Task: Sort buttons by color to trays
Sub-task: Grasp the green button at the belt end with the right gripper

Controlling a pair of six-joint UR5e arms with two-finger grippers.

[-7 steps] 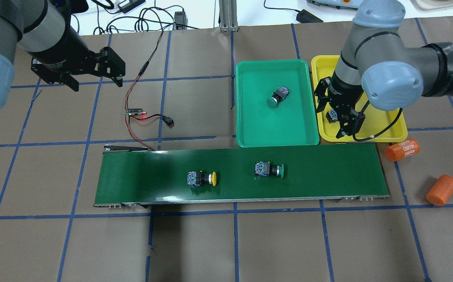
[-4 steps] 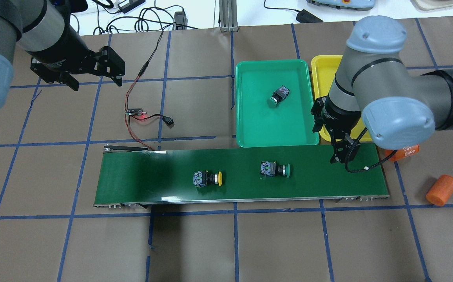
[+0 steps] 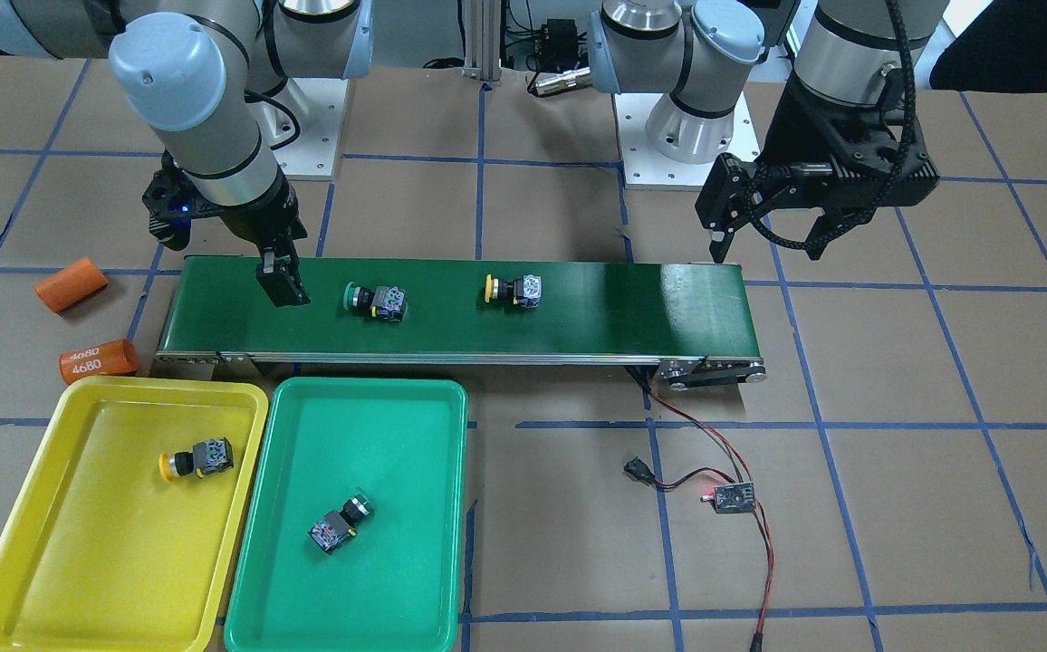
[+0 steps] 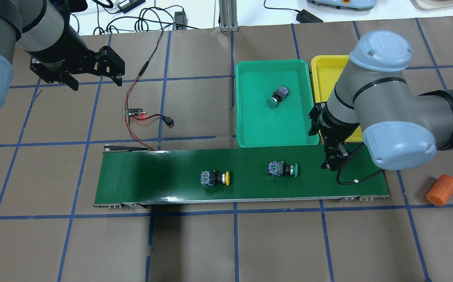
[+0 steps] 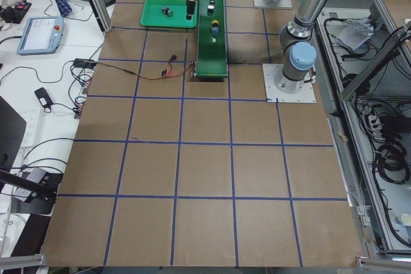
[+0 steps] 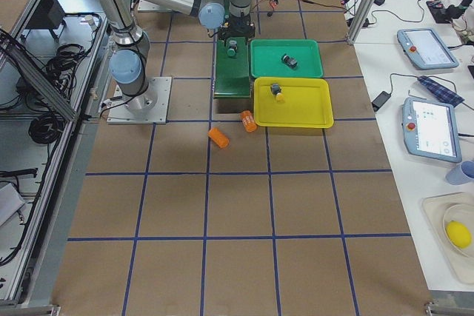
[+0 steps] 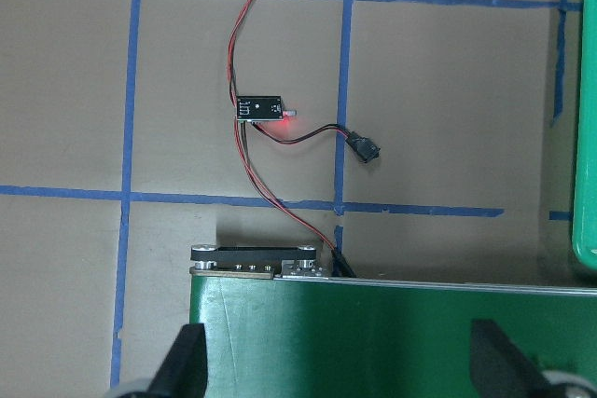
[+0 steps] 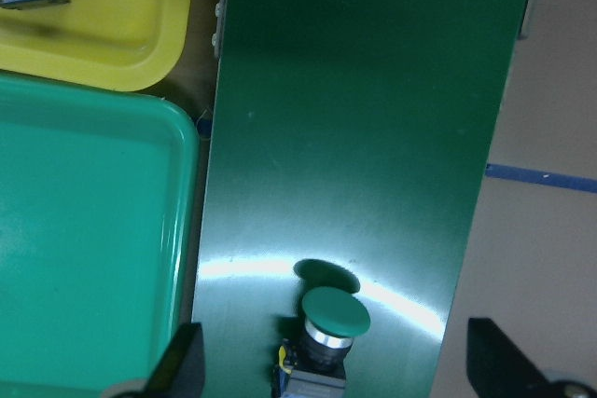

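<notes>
Sorting is about half done. The belt (image 4: pixel 163 176) carries two unsorted pieces. The yellow tray (image 3: pixel 80 543) holds one yellow button (image 3: pixel 197 459), and the green tray (image 3: pixel 397 561) holds one green button (image 3: pixel 340 523).

The right gripper (image 4: pixel 330 160) hangs over the belt's tray-side end. Its jaws are wide apart with nothing between them. It is near the second green button (image 4: pixel 282 169) but not touching it. The left gripper (image 4: pixel 96 83) hovers off the belt's other end, likewise spread and empty. The second yellow button (image 4: pixel 214 178) lies mid-belt.

Hidden: from overhead, the right arm covers most of the yellow tray and the button in it. How high the right gripper sits above the belt is probably not readable from these views.
</notes>
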